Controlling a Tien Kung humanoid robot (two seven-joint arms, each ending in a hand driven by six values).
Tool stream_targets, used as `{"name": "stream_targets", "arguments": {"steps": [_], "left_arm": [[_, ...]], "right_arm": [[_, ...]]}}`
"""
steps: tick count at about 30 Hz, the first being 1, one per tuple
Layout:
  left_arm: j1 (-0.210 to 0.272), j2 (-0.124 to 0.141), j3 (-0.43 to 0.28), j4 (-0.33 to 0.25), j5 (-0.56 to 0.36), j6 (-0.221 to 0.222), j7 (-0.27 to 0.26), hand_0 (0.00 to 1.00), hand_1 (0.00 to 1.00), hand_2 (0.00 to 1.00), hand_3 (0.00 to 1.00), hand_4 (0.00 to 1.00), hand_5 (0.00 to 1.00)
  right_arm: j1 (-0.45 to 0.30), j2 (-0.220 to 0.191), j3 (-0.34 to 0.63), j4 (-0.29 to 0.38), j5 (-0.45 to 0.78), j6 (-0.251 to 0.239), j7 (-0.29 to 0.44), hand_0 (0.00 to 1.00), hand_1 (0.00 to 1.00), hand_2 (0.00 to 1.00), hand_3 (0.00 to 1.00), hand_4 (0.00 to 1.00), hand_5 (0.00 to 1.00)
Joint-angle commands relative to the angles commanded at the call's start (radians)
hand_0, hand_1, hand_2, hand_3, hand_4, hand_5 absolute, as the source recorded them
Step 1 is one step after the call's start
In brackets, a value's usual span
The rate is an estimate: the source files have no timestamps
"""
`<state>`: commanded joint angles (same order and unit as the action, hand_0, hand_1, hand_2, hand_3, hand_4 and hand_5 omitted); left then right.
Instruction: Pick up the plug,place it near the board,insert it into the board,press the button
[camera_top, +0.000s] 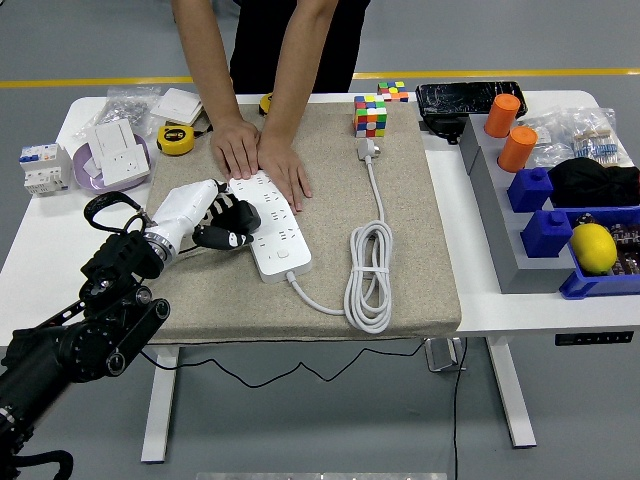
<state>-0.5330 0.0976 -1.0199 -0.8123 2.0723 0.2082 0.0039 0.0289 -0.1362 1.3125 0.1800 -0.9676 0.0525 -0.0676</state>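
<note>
Left robot hand (222, 222): enters from the lower left; fingers curled, resting against the left edge of the board at its middle; whether they grip anything cannot be told.
Right robot hand: not visible.
Board (270, 226): white power strip on the beige mat (420, 250), touching the robot hand on its left side.
Board axis: long axis runs from upper left to lower right; the cable end faces the near edge of the counter (520, 310).
Plug (368, 150): lies on the mat just in front of the colour cube (370, 115), well apart from the robot hand, to the right of the board.
Plug axis: body points away from the robot; its cable (368, 275) runs toward the near edge into a coil, then back to the board.
Person's hands (262, 158): both flat on the board's far end, holding it down, just beyond the robot hand.
Surroundings: tape measure (176, 139) and white socket boxes (118, 152) at far left; orange cylinders (510, 130), blue bins (560, 235) and a lemon (593, 247) at right.
</note>
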Motion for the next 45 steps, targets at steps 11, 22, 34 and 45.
{"name": "stream_targets", "arguments": {"steps": [11,22,34,45], "left_arm": [[0.022,0.002,-0.014,-0.026,-0.059,-0.001,-0.007,0.314,0.290,0.378,0.496,0.730,0.054],[0.047,0.013,-0.084,-0.093,-0.152,-0.037,-0.010,0.325,0.314,0.373,0.488,0.726,0.066],[0.073,0.058,-0.167,-0.107,-0.051,-0.062,0.011,0.337,0.346,0.378,0.486,0.723,0.074],[0.081,0.061,-0.164,-0.091,0.011,-0.112,0.020,0.361,0.413,0.390,0.488,0.726,0.077]], "right_arm": [[-0.004,0.001,-0.003,0.000,-0.001,0.000,0.000,0.838,0.736,0.719,0.714,0.998,0.721],[-0.006,0.001,-0.001,0.000,-0.001,0.000,-0.001,0.838,0.736,0.719,0.711,0.998,0.719],[-0.006,0.003,0.007,0.000,0.001,-0.001,0.000,0.838,0.736,0.718,0.711,0.997,0.716],[-0.001,0.004,0.005,0.000,0.006,0.000,0.004,0.838,0.736,0.718,0.711,0.997,0.716]]}}
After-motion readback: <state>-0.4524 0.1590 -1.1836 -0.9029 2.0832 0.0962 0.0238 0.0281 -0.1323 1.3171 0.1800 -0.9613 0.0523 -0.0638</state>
